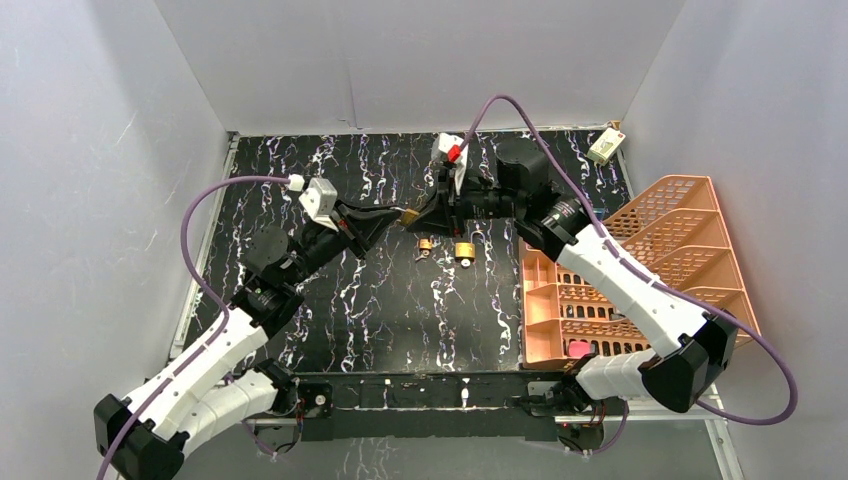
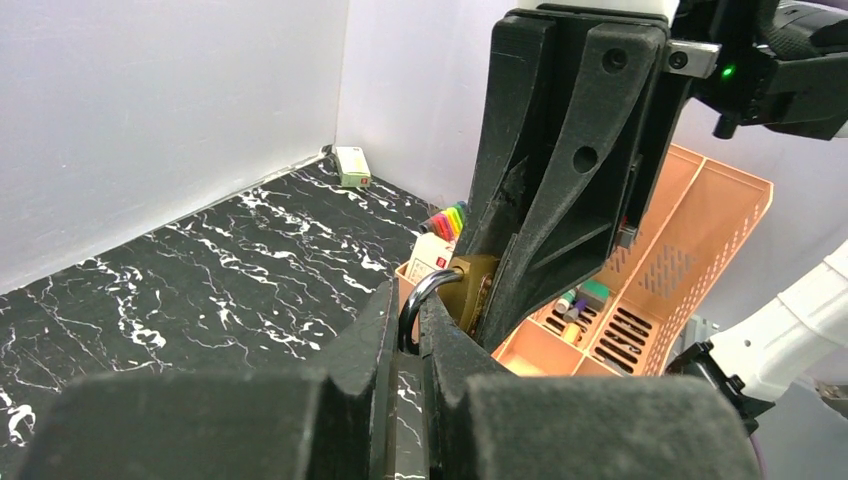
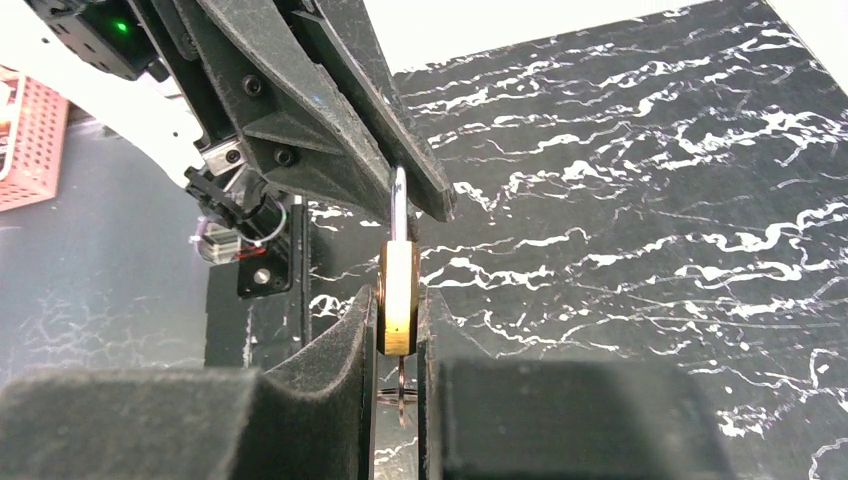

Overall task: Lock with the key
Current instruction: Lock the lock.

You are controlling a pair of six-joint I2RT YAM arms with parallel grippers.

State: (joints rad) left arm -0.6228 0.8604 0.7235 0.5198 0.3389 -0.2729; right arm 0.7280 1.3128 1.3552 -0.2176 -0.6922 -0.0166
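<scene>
I had the top cam looking down on the table [image 1: 350, 310] from high behind the near edge. Left wrist cam sat tight on the padlock [image 2: 470, 288], facing the tray [image 2: 720, 230]; right wrist cam saw the same padlock from the opposite side, equally close.

Soft, even light falls from overhead, leaving only faint shadows on the white walls [image 1: 400, 60]. The top view is fairly sharp. In both wrist views the nearest fingers [image 2: 200, 420] blur out of focus.
</scene>
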